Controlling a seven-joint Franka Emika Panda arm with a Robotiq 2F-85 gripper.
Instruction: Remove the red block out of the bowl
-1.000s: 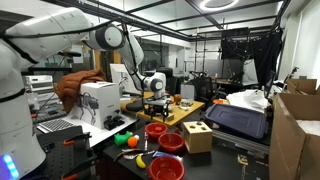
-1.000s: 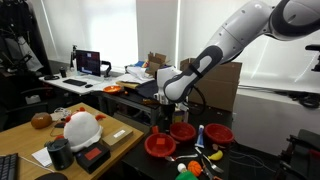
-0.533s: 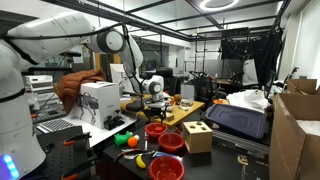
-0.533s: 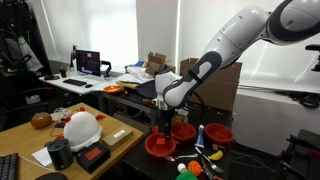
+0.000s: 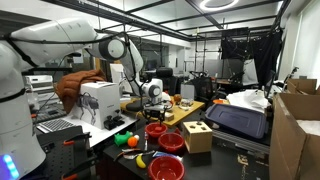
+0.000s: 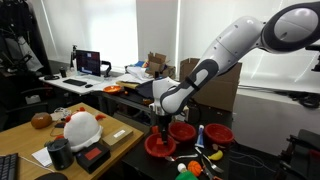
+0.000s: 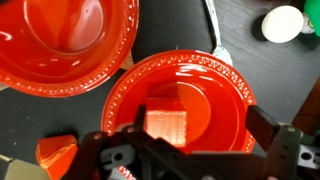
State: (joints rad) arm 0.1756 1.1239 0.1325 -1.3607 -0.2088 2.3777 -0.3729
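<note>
While looking down through the wrist view, find the red block (image 7: 167,122) lying flat on the floor of a red bowl (image 7: 215,80), close to the middle. Find the gripper (image 7: 180,150) directly above it, spread wide and holding nothing, with one dark finger (image 7: 290,150) out to either side of the block, well clear and not touching it. Note a second red bowl (image 7: 70,40) just beside the first, rims nearly meeting, on the dark desk (image 7: 240,40); note a white ball (image 7: 283,22) beyond the bowl's rim, well apart from the block, and an orange piece (image 7: 55,152) near one finger. In both exterior views, see the gripper (image 5: 153,108) (image 6: 163,124) pointing straight down, hanging just over the red bowl (image 5: 157,130), with more red bowls (image 5: 168,165) standing close by. Block looks small there.
</note>
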